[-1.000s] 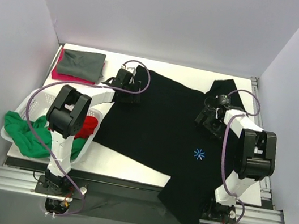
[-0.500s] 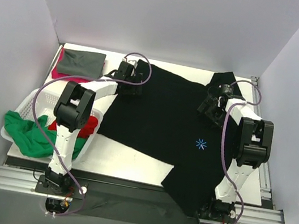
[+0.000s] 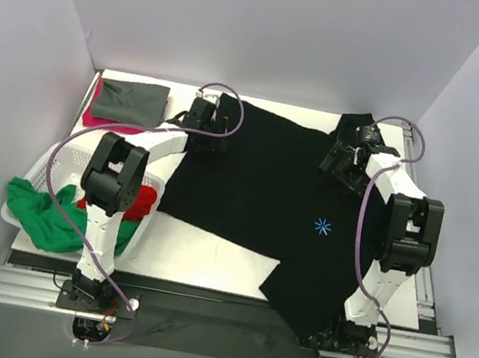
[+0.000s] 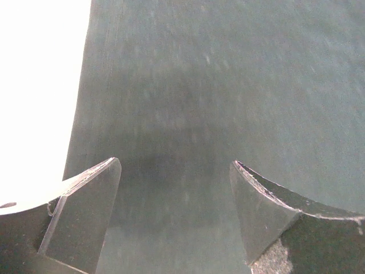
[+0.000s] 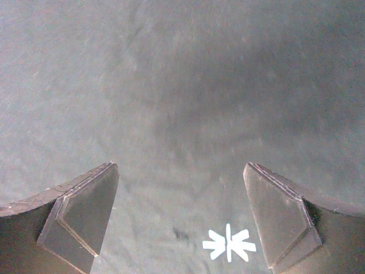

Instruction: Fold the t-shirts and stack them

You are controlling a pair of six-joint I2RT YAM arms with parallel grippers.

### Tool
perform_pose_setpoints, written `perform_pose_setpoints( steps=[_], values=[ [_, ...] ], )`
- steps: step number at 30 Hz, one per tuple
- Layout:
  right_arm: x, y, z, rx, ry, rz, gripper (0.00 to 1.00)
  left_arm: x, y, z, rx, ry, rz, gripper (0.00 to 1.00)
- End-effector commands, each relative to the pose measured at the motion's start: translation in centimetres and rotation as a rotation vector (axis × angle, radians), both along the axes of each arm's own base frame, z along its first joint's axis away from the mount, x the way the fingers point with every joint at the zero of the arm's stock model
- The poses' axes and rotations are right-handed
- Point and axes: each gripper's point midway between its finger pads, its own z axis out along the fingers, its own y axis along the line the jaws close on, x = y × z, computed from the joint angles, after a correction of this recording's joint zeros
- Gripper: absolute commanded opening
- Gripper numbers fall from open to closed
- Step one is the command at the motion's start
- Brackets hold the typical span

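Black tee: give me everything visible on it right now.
The black t-shirt is soft matte cloth with a small light-blue starburst print. It lies spread out, unfolded, across the white table, one end hanging over the near edge. The left gripper and right gripper sit open over its far part.

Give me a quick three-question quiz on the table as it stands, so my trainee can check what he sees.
1. True or false: the left claw and the right claw are both open over the black t-shirt.
2. Which colour is the folded shirt lying on the pink-red shirt at the far left corner? A grey-green, B yellow, C blue.
3. Fill in: the green shirt spills over the edge of the white ____.
Key: 1 true; 2 A, the grey-green shirt; 3 basket.
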Motion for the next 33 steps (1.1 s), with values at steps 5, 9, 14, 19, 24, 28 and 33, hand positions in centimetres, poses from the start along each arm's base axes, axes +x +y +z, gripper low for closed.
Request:
perform_pose_setpoints(
  steps=[5,9,14,19,24,28,33],
  values=[
    [-5.8,2.0,3.1,-0.081,-0.034,0.041,0.98,-3.6,0.0,5.3,-0.005,-0.115,-0.002,0.88],
    [-8.6,2.5,1.2,-0.125,-0.002,0.032,0.98,-6.5,-0.2,3.5,0.026,-0.072,-0.027,0.88],
    [-11.9,3.1,-0.8,-0.106,0.020,0.031,0.98,-9.4,-0.8,1.7,0.000,-0.039,-0.062,0.88],
    [-13.3,2.8,-1.4,-0.103,0.022,0.021,0.98,-10.9,-0.4,0.0,-0.004,-0.008,-0.056,0.88],
    [-13.5,2.3,-2.7,-0.102,0.060,0.010,0.98,-11.2,-0.8,-1.5,-0.010,0.024,-0.072,0.89],
    [-13.0,1.7,-3.4,-0.072,0.078,-0.009,0.98,-10.6,-0.7,-2.3,0.001,0.032,-0.065,0.89],
    [-12.1,1.2,-3.8,-0.032,0.094,-0.014,0.98,-9.2,-1.4,-2.1,-0.001,0.025,-0.067,0.89]
  ],
)
